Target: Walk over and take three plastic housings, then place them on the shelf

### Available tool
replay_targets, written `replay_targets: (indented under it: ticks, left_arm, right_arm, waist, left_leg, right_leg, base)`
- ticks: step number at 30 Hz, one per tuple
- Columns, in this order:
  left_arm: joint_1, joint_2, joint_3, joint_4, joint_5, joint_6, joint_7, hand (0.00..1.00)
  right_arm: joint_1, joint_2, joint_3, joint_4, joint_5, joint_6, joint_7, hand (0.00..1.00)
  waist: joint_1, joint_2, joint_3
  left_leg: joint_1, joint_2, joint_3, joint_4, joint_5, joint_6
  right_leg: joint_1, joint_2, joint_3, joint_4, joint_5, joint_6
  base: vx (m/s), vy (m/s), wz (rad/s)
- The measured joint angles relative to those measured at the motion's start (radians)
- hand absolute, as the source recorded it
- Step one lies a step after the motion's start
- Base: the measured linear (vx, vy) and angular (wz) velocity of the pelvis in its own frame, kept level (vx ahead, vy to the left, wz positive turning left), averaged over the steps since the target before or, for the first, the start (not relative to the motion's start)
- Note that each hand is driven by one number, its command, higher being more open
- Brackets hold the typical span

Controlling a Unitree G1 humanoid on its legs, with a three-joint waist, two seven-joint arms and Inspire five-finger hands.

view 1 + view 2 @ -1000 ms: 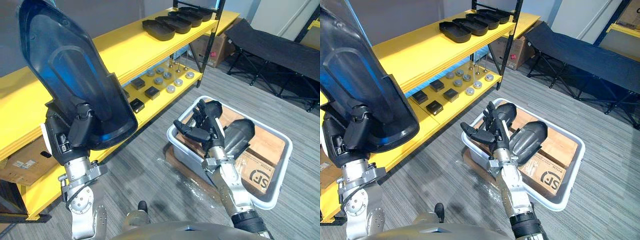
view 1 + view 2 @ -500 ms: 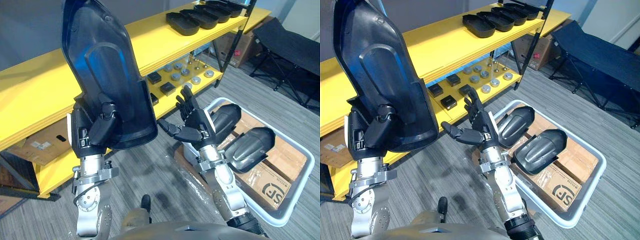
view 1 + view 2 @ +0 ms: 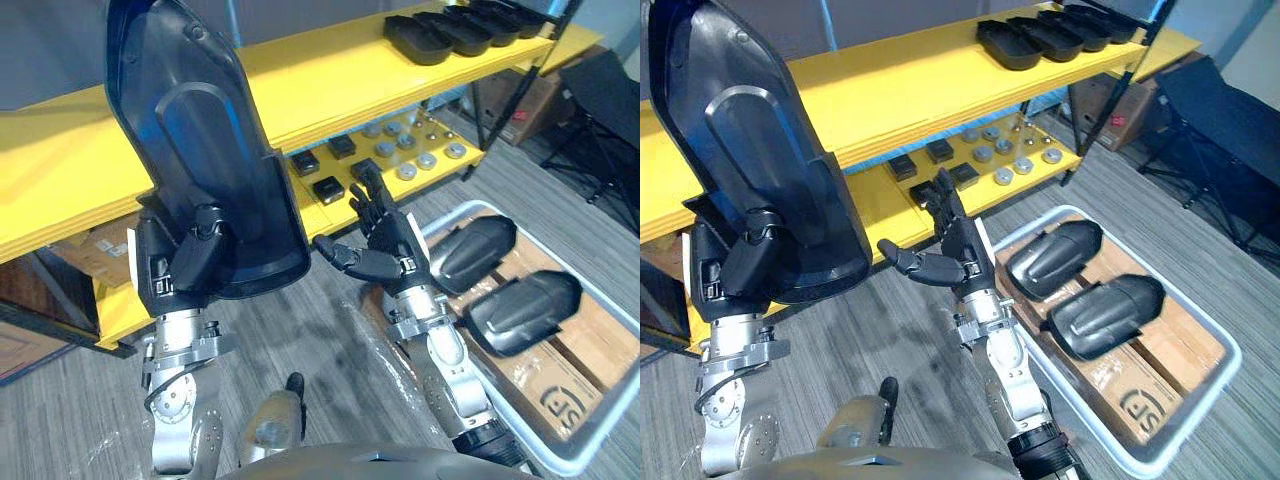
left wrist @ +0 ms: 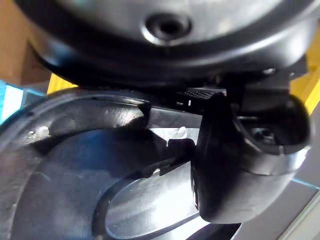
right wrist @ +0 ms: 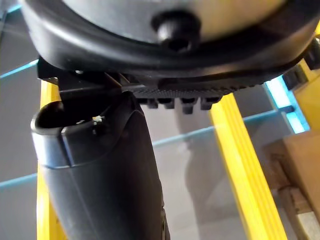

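A large black plastic housing point(image 3: 200, 160) stands upright, hollow side towards me, with my left hand point(image 3: 185, 270) shut on its lower edge. In the left wrist view my thumb point(image 4: 240, 165) presses on the housing's glossy inside point(image 4: 75, 190). My right hand point(image 3: 385, 245) hovers open and empty, fingers spread, between the shelf and the bin. Two more black housings point(image 3: 470, 255) point(image 3: 520, 310) lie side by side in a grey bin point(image 3: 1232, 352). The yellow shelf's point(image 3: 330, 70) top board runs along the back.
Several black housings point(image 3: 450, 30) lie in a row at the far end of the top board. Small dark blocks and metal discs point(image 3: 400, 160) sit on the lower board. A black folding cot point(image 3: 1230, 110) stands at the far right. Cardboard lines the bin's floor.
The view has swung towards the shelf. My right hand has come away from the bin's housings to its shelf side, still open. My left hand keeps its hold on the housing.
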Motion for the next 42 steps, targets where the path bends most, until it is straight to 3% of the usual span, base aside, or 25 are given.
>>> replay_targets:
  ticks: [1,2,3,4,6,7,9,11,15,16,17,18,20,21,22,23,26,32,34,36,37,38,39,41,42]
  left_arm:
    - [0.001,-0.012,0.017,0.000,0.005,-0.002,0.000,0.00]
    - [0.007,-0.012,0.028,-0.004,0.007,-0.003,0.001,0.00]
    - [0.015,-0.007,0.050,-0.015,0.012,-0.004,0.007,0.00]
    - [0.014,0.001,0.085,-0.035,0.020,-0.011,0.045,0.00]
    - [0.004,0.003,0.114,-0.038,0.027,-0.023,0.084,0.00]
    - [-0.003,0.005,0.129,-0.037,0.029,-0.023,0.109,0.00]
    - [-0.015,0.012,0.130,-0.036,0.028,-0.022,0.125,0.00]
    - [-0.060,0.033,0.116,-0.018,0.028,-0.022,0.136,0.00]
    - [-0.077,0.034,0.082,0.030,0.027,-0.017,0.129,0.00]
    - [-0.068,0.025,0.084,0.029,0.026,-0.017,0.120,0.00]
    - [-0.062,0.013,0.087,0.025,0.021,-0.017,0.108,0.00]
    - [-0.049,-0.008,0.097,0.015,0.016,-0.021,0.085,0.00]
    - [-0.042,-0.010,0.080,0.014,0.008,-0.021,0.061,0.00]
    - [-0.039,-0.004,0.078,0.014,0.007,-0.021,0.017,0.00]
    - [-0.036,-0.009,0.076,0.014,0.006,-0.021,0.004,0.00]
    - [-0.028,-0.016,0.073,0.019,0.003,-0.021,-0.013,0.00]
    - [-0.035,-0.012,0.074,0.018,-0.011,-0.019,-0.022,0.00]
    - [-0.035,-0.011,0.062,0.018,-0.037,0.004,-0.027,0.00]
    - [-0.035,-0.012,0.054,0.018,-0.050,0.025,-0.028,0.00]
    - [-0.034,-0.020,0.023,0.018,-0.065,0.028,-0.039,0.00]
    - [-0.035,-0.017,0.022,0.018,-0.065,0.031,-0.053,0.00]
    - [-0.037,-0.003,0.014,0.017,-0.063,0.036,-0.078,0.00]
    - [-0.054,0.024,-0.010,0.018,-0.063,0.043,-0.100,0.00]
    - [-0.080,0.040,-0.056,0.018,-0.064,0.052,-0.128,0.00]
    - [-0.098,0.043,-0.095,0.018,-0.066,0.072,-0.143,0.00]
  right_arm:
    - [0.040,-0.002,-0.020,-0.004,0.003,-0.027,0.002,1.00]
    - [0.052,-0.003,-0.028,-0.004,0.004,-0.032,0.003,1.00]
    - [0.059,-0.004,-0.038,-0.003,0.004,-0.032,0.006,1.00]
    - [0.053,0.003,-0.042,-0.003,0.003,-0.035,0.022,1.00]
    - [0.044,0.018,-0.042,-0.006,0.001,-0.037,0.031,1.00]
    - [0.030,0.018,-0.041,-0.005,-0.002,-0.037,0.027,1.00]
    - [0.000,0.002,-0.046,-0.005,-0.001,-0.040,0.021,1.00]
    - [-0.029,-0.021,-0.064,-0.006,-0.001,-0.061,0.014,1.00]
    - [-0.023,-0.021,-0.085,-0.007,-0.001,-0.063,-0.025,1.00]
    - [-0.019,-0.023,-0.084,-0.015,-0.002,-0.062,-0.025,1.00]
    - [-0.011,-0.024,-0.083,-0.041,-0.004,-0.061,-0.026,1.00]
    - [-0.006,-0.033,-0.084,-0.098,-0.017,-0.062,-0.030,1.00]
    - [-0.022,-0.031,-0.110,-0.113,-0.020,-0.072,-0.029,1.00]
    - [-0.050,-0.015,-0.145,-0.107,-0.019,-0.072,-0.053,1.00]
    - [-0.054,-0.016,-0.154,-0.108,-0.020,-0.072,-0.061,1.00]
    - [-0.046,-0.017,-0.165,-0.101,-0.020,-0.072,-0.070,1.00]
    - [-0.030,0.005,-0.174,-0.102,-0.022,-0.074,-0.085,1.00]
    - [-0.030,0.013,-0.273,-0.103,-0.058,-0.075,-0.105,1.00]
    - [-0.029,0.010,-0.284,-0.104,-0.042,-0.075,-0.105,1.00]
    - [-0.006,-0.016,-0.281,-0.138,-0.040,-0.075,-0.109,1.00]
    - [0.002,-0.022,-0.280,-0.147,-0.040,-0.075,-0.103,1.00]
    - [0.006,-0.015,-0.282,-0.152,-0.040,-0.075,-0.100,1.00]
    - [0.007,-0.005,-0.296,-0.167,-0.039,-0.088,-0.101,1.00]
    - [0.008,-0.007,-0.321,-0.185,-0.039,-0.104,-0.107,1.00]
    - [0.012,-0.007,-0.325,-0.192,-0.035,-0.104,-0.112,1.00]
  waist:
    - [-0.014,0.020,-0.005]
    - [-0.024,0.019,-0.007]
    - [-0.032,0.022,-0.010]
    - [-0.044,0.029,-0.014]
    - [-0.054,0.030,-0.014]
    - [-0.052,0.035,-0.015]
    - [-0.056,0.044,-0.018]
    - [-0.060,0.048,-0.025]
    - [-0.103,0.089,-0.042]
    - [-0.103,0.089,-0.053]
    - [-0.102,0.076,-0.081]
    - [-0.097,0.039,-0.101]
    - [-0.080,0.059,-0.112]
    - [-0.077,0.063,-0.112]
    - [-0.078,0.073,-0.114]
    - [-0.067,0.061,-0.114]
    - [-0.082,0.031,-0.116]
    - [-0.096,0.060,-0.095]
    - [-0.110,0.072,-0.060]
    - [-0.110,0.129,-0.017]
    - [-0.111,0.135,-0.006]
    - [-0.109,0.107,-0.002]
    - [-0.118,0.096,-0.009]
    - [-0.139,0.101,-0.012]
    - [-0.155,0.101,-0.012]
  left_leg:
    - [0.019,-0.019,-0.001,0.039,-0.094,0.015]
    - [0.036,-0.033,-0.010,0.032,-0.101,0.020]
    - [0.064,-0.043,-0.022,0.004,-0.104,0.027]
    - [0.085,-0.042,-0.050,-0.033,-0.097,0.043]
    - [0.121,-0.043,-0.077,-0.082,-0.073,0.042]
    - [0.174,-0.049,-0.102,-0.138,-0.059,0.033]
    - [0.205,-0.059,-0.136,-0.174,-0.056,0.036]
    - [0.216,-0.083,-0.190,-0.186,-0.057,0.035]
    - [0.321,-0.113,-0.295,-0.209,-0.071,0.011]
    - [0.346,-0.114,-0.291,-0.211,-0.080,-0.004]
    - [0.349,-0.126,-0.270,-0.181,-0.098,-0.034]
    - [0.269,-0.156,-0.210,-0.013,-0.155,-0.083]
    - [0.210,-0.093,-0.151,0.059,-0.205,-0.017]
    - [0.201,0.012,-0.119,-0.041,-0.199,-0.046]
    - [0.207,0.061,-0.103,-0.104,-0.166,-0.070]
    - [0.237,0.069,-0.069,-0.135,-0.154,-0.070]
    - [0.243,0.056,-0.061,-0.159,-0.153,-0.066]
    - [0.249,0.050,-0.021,-0.126,-0.151,-0.064]
    - [0.207,0.061,-0.027,0.042,-0.162,-0.083]
    - [0.124,0.119,-0.051,0.341,-0.152,-0.096]
    - [0.101,0.130,-0.050,0.425,-0.121,-0.097]
    - [0.089,0.130,-0.038,0.432,-0.113,-0.059]
    - [0.096,0.144,-0.039,0.289,-0.178,-0.054]
    - [0.101,0.184,-0.039,0.090,-0.170,-0.065]
    - [0.128,0.209,-0.041,-0.040,-0.122,-0.078]
  right_leg:
    - [-0.080,-0.091,0.066,0.293,0.004,-0.157]
    - [-0.134,-0.115,0.122,0.387,0.058,-0.225]
    - [-0.193,-0.111,0.229,0.477,0.133,-0.238]
    - [-0.280,-0.050,0.307,0.562,0.076,-0.190]
    - [-0.308,0.015,0.297,0.540,0.007,-0.160]
    - [-0.307,0.081,0.267,0.421,-0.035,-0.143]
    - [-0.320,0.141,0.281,0.278,-0.042,-0.142]
    - [-0.365,0.186,0.368,0.160,-0.037,-0.136]
    - [-0.409,0.242,0.527,0.103,0.003,-0.123]
    - [-0.409,0.263,0.521,0.067,0.034,-0.133]
    - [-0.394,0.295,0.504,-0.026,0.149,-0.157]
    - [-0.348,0.271,0.444,-0.151,0.270,-0.199]
    - [-0.300,0.287,0.444,-0.244,0.301,-0.188]
    - [-0.266,0.298,0.424,-0.294,0.316,-0.182]
    - [-0.249,0.312,0.411,-0.311,0.318,-0.179]
    - [-0.228,0.311,0.415,-0.339,0.332,-0.174]
    - [-0.223,0.303,0.413,-0.361,0.330,-0.175]
    - [-0.227,0.305,0.439,-0.360,0.324,-0.171]
    - [-0.195,0.304,0.442,-0.351,0.296,-0.162]
    - [-0.153,0.344,0.467,-0.306,0.246,-0.167]
    - [-0.134,0.341,0.490,-0.299,0.233,-0.169]
    - [-0.126,0.316,0.513,-0.296,0.228,-0.167]
    - [-0.134,0.301,0.526,-0.298,0.226,-0.164]
    - [-0.141,0.287,0.537,-0.300,0.222,-0.160]
    - [-0.142,0.274,0.559,-0.293,0.214,-0.144]
  base:
    - [0.22,0.243,0.73]
    - [0.21,0.254,0.74]
    - [0.25,0.212,0.46]
    - [0.29,0.205,0.35]
    - [0.33,0.184,0.47]
    - [0.36,0.162,0.50]
    - [0.32,0.106,0.62]
    - [0.28,0.060,0.94]
    - [0.33,-0.032,0.99]
    - [0.38,-0.060,0.49]
    - [0.52,-0.082,0.66]
    - [0.41,-0.044,0.53]
    - [0.22,-0.018,0.31]
    - [0.15,-0.044,0.27]
    - [0.19,-0.025,0.04]
    - [0.08,0.018,-0.12]
    - [0.06,0.048,-0.08]
    - [0.04,0.032,-0.16]
    - [0.02,-0.011,-0.19]
    - [0.00,0.009,-0.39]
    - [0.05,0.114,-0.55]
    - [0.07,0.118,-0.50]
    - [0.05,0.066,-0.39]
    - [0.03,0.133,-0.17]
    - [0.05,0.296,-0.53]
